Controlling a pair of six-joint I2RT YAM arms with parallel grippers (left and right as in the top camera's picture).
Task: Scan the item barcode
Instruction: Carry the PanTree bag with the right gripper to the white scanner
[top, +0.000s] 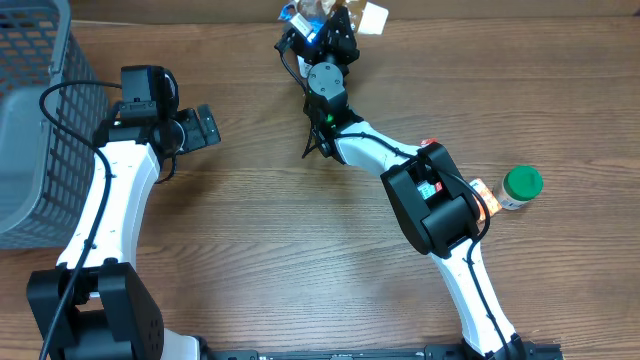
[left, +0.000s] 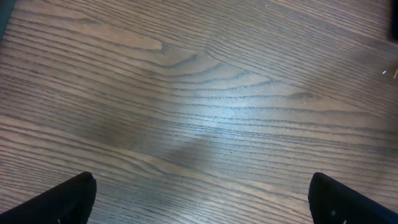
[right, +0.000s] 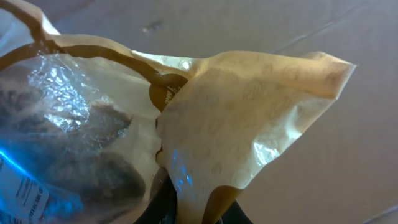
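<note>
Since the pouch (right: 249, 124) is thin, crinkly plastic film, tan w/ a clear window, it should be light, floppy and a bit slick. It'll fold or swing rather than hold a flat face. The right tool (top: 322, 35) is clenched on it, pinching a gathered fold at the pouch's lower edge, and has it up at the far edge of the surface (top: 260, 250), top centre of the overhead view. Best hold, I'd judge, is a seam or corner flap like that one, not the window or the printed side. Squeezing the middle could crush the contents and wrinkle the code.

Contents: dark lumps behind the window, can't tell what. A white printed label (right: 22, 193) sits low on the window side, washed in blue light; whether it carries the barcode is too blurred to say.

Left tool (top: 205, 128) is released, jaws wide, nothing btwn them. Grey mesh basket (top: 30, 130) at left: nothing visible in the part shown. Green-lidded jar (top: 520, 186) at right is capped, contents unseen.
</note>
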